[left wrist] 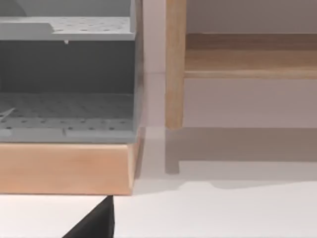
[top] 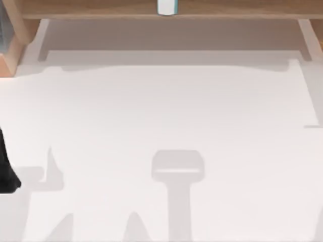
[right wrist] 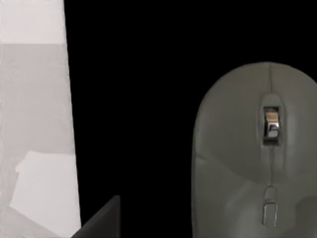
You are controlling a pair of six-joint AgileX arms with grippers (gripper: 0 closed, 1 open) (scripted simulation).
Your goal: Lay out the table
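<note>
A broad white table (top: pixel 166 106) filled the top view, bare apart from soft grey shadows, with a wooden shelf frame (top: pixel 101 9) along its far edge and a small white and teal object (top: pixel 166 7) on it. Whether either arm's jaws were released or clenched could not be told. A dark gripper part (left wrist: pixel 96 223) edged the left wrist view, facing a grey perforated rack (left wrist: pixel 67 114) on a wooden base (left wrist: pixel 64 168); a dark shape (top: pixel 7 171) sat at the table's left edge. The right wrist camera looked at a grey computer mouse (right wrist: pixel 255 158) on a black surface (right wrist: pixel 133 99), its scroll wheel along its long axis. By these views, laying out had barely begun: nothing yet sat on the open tabletop.
</note>
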